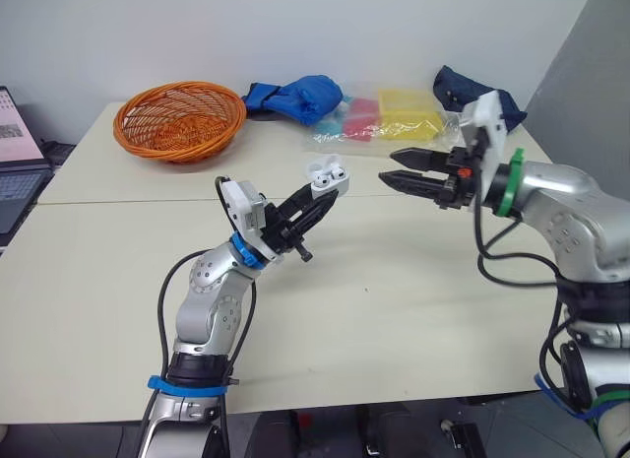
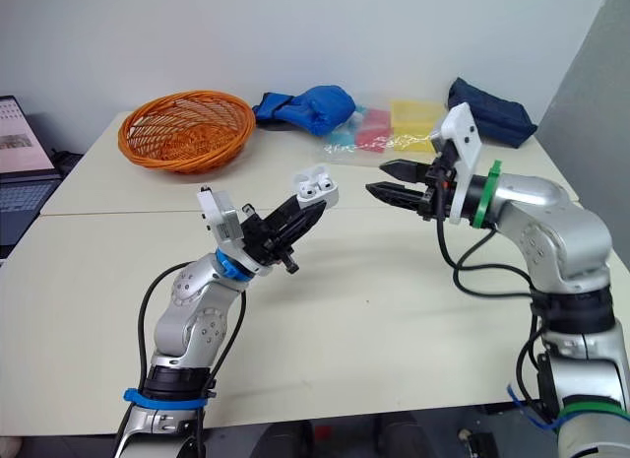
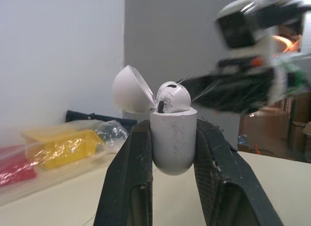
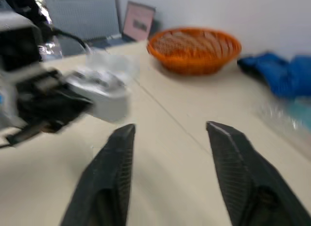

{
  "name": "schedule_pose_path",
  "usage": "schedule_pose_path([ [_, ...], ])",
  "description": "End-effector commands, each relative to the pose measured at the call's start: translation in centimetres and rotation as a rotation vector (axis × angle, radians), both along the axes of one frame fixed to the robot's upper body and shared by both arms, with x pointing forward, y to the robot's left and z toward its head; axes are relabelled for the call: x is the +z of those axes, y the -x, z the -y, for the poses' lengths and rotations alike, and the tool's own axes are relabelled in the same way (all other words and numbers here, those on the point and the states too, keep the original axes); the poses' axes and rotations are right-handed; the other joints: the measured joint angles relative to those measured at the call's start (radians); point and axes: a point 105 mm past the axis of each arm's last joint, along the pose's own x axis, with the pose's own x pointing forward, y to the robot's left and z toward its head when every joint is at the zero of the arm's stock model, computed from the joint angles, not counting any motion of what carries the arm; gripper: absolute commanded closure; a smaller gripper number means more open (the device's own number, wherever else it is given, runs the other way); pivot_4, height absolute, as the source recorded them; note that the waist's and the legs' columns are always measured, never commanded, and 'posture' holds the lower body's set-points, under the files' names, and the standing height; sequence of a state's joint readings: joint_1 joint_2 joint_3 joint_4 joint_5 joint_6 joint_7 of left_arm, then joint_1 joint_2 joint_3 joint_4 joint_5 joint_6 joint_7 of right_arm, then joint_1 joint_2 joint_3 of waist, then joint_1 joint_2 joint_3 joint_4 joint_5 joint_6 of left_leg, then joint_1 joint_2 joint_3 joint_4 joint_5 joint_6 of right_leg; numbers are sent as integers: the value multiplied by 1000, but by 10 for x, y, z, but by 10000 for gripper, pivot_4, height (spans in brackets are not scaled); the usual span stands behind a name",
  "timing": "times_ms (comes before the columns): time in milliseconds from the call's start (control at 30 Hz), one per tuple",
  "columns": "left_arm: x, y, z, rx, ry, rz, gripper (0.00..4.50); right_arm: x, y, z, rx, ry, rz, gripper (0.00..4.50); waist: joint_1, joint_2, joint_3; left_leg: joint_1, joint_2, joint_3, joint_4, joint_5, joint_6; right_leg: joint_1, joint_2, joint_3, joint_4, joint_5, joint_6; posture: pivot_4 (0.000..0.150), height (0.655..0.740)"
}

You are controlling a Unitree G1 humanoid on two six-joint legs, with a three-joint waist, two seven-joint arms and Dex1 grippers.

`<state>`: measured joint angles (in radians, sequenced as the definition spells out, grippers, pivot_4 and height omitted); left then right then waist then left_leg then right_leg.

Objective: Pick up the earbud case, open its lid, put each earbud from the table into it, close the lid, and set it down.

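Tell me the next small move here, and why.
Probably bring the right hand to the earbud case and tip its lid shut: the left hand holds the case with the lid open and an earbud seated inside.

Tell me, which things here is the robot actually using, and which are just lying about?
In use: small white earbud case, lid open, clamped in the left gripper; white earbud seated inside; open right gripper nearby.
Lying about: orange woven basket; blue cloth bundle; clear plastic bag of coloured packets; dark navy pouch; laptop.
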<state>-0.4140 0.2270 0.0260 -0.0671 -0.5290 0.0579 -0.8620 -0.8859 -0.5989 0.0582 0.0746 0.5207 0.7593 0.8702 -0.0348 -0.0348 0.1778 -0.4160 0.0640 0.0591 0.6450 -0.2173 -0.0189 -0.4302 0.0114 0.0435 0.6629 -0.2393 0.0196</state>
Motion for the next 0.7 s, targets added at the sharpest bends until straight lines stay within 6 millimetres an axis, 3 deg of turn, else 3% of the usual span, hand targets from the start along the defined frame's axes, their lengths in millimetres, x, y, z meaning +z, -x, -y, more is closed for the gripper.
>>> schedule_pose_path([
  [33, 12, 8, 7, -52, 0, 69, 37374, 10, -14, -14, -15, -57, -50, 5661, 0, 0, 0, 0, 0, 0, -1, 0, 0, 0, 0, 0, 0, 0, 0, 1500, 7400],
  [100, 12, 8, 8, -58, -2, 70, 37374, 9, -17, -24, 4, -88, -106, 229, 2, 0, 0, -1, 1, -1, -2, 0, 0, -1, 1, -1, 0, 0, -1, 1500, 7400],
  [300, 11, 8, 8, -52, 3, 60, 37374, 17, -11, -46, 96, -180, -214, 229, 5, 0, 0, -10, 1, -1, -1, 0, 0, -9, 0, -1, 0, 2, -5, 1500, 7400],
  [400, 10, 9, 8, -52, 3, 57, 37374, 23, -11, -47, 86, -177, -184, 5030, 6, 0, 0, -11, 0, -1, 0, 0, 0, -10, 0, -2, 0, 2, -5, 1500, 7400],
  [700, 9, 10, 7, -54, 7, 55, 37374, 21, -8, -47, 105, -142, -154, 37140, 6, 0, 0, -11, 0, -2, 0, 0, 0, -10, 0, -2, 1, 2, -5, 1500, 7400],
])
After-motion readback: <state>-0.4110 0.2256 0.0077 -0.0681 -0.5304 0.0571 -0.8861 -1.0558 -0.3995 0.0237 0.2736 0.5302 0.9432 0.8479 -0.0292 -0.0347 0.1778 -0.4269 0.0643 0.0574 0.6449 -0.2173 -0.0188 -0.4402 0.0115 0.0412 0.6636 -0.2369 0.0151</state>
